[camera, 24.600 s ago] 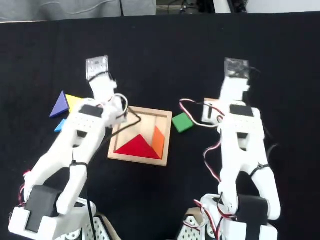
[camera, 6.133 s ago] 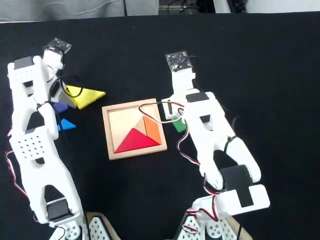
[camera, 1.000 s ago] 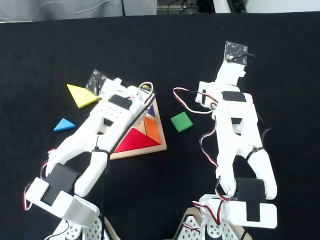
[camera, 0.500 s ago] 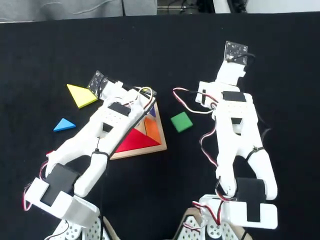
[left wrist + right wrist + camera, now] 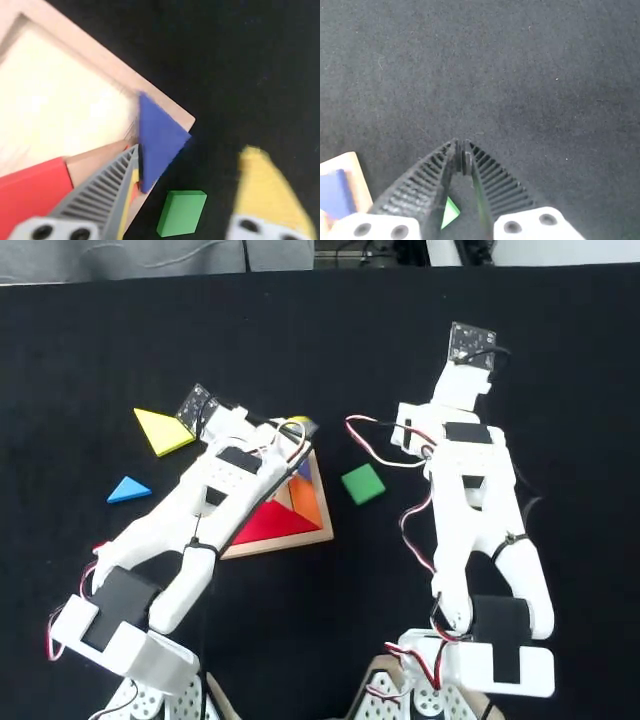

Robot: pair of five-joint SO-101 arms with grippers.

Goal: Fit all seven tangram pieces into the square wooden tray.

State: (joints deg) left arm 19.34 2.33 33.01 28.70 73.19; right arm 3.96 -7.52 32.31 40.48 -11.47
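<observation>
The square wooden tray [image 5: 280, 545] holds a red triangle [image 5: 270, 523] and an orange piece [image 5: 312, 498]. A blue-violet triangle [image 5: 157, 140] lies at the tray's far right corner, one tip across the rim [image 5: 100, 65]. My left gripper [image 5: 192, 149] hangs open over that corner, its grey finger [image 5: 115, 180] touching the triangle's edge. On the cloth lie a green square [image 5: 362, 483], a yellow triangle [image 5: 160, 428] and a small blue triangle [image 5: 128, 490]. My right gripper [image 5: 460, 145] is shut on nothing above bare cloth, right of the green square.
The table is covered in black cloth. The right arm [image 5: 465, 470] stands right of the tray, with red and white wires [image 5: 375, 445] looping toward the green square. The left arm [image 5: 200, 510] lies across the tray's left half.
The left gripper's jaws have spread wide over the tray's far right corner, and the blue-violet triangle has been moved there from the cloth left of the tray. The right arm has moved a little.
</observation>
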